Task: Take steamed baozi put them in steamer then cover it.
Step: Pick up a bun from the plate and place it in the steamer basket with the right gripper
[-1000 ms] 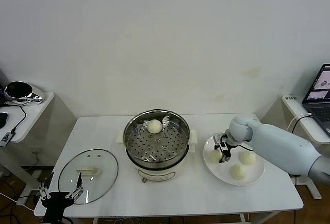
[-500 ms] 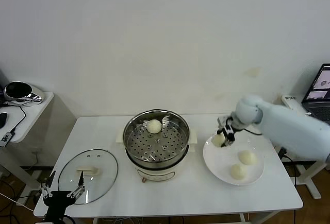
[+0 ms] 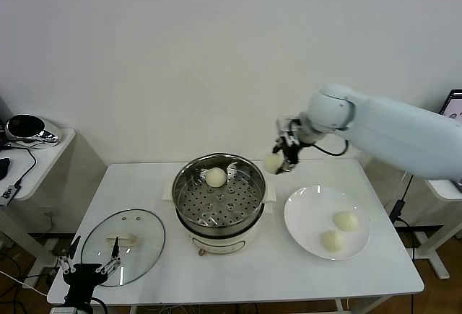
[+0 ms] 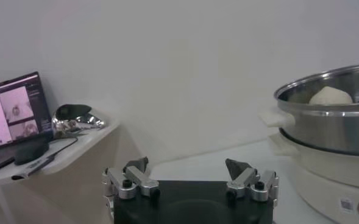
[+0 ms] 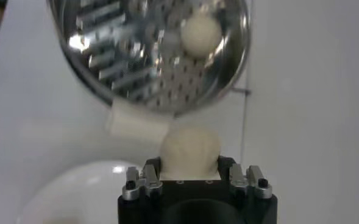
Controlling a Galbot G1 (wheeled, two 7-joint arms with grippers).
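My right gripper (image 3: 277,157) (image 5: 189,163) is shut on a cream-white baozi (image 3: 273,163) (image 5: 189,150), holding it in the air just right of the steamer's rim. The shiny steamer (image 3: 219,198) (image 5: 149,55) stands mid-table on its cream base, with one baozi (image 3: 216,177) (image 5: 199,33) (image 4: 330,95) on its perforated tray at the back. Two more baozi (image 3: 346,221) (image 3: 333,240) lie on the white plate (image 3: 307,216). My left gripper (image 3: 92,264) (image 4: 190,173) hangs open and empty at the table's front left edge, beside the glass lid (image 3: 123,245).
A side table (image 3: 32,162) with a dark rounded device (image 3: 25,128) stands at the far left. A laptop edge (image 3: 455,105) shows at the far right. The steamer's cream side handle (image 5: 136,126) lies just under the held bun.
My right gripper lifted a baozi off the plate and carried it up and left to the steamer's right rim. Two baozi are left on the plate. The left arm stayed put.
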